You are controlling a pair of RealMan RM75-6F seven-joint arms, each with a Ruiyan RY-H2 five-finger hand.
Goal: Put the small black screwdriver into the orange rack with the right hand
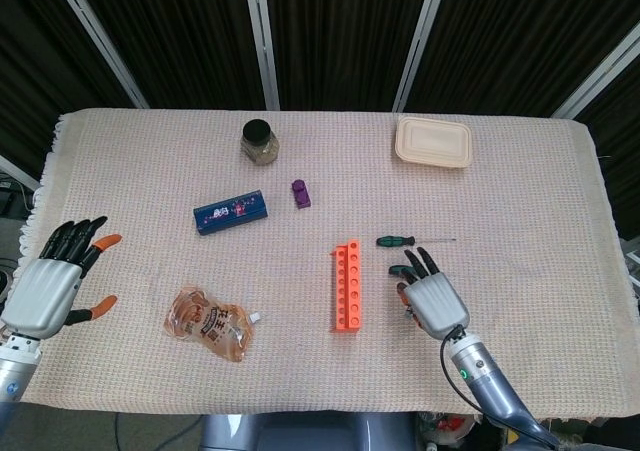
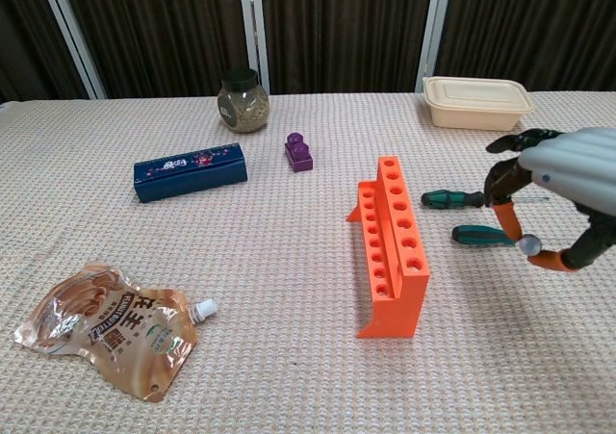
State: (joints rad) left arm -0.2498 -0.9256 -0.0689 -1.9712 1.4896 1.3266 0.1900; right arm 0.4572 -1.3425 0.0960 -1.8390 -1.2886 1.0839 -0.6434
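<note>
Two green-handled drivers (image 2: 452, 199) lie just right of the orange rack (image 2: 390, 246); we ignore them. Right hand (image 2: 568, 179) hangs above them, thumb and a fingertip pinching the small black screwdriver (image 2: 528, 244), only its grey end showing. We'd tip it upright, centre over a hole, lower slowly. Left hand (image 1: 60, 281) idle, fingers spread.

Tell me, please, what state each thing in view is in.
jar: upright, lid on.
beige container: lid on.
orange rack: upright, holes empty.
small black screwdriver: outside the rack, at the right hand's fingers; held or not, unclear.
green screwdriver: lying flat.
pouch: lying flat, capped.
right hand: above the cloth, fingers curved.
left hand: open, empty.
</note>
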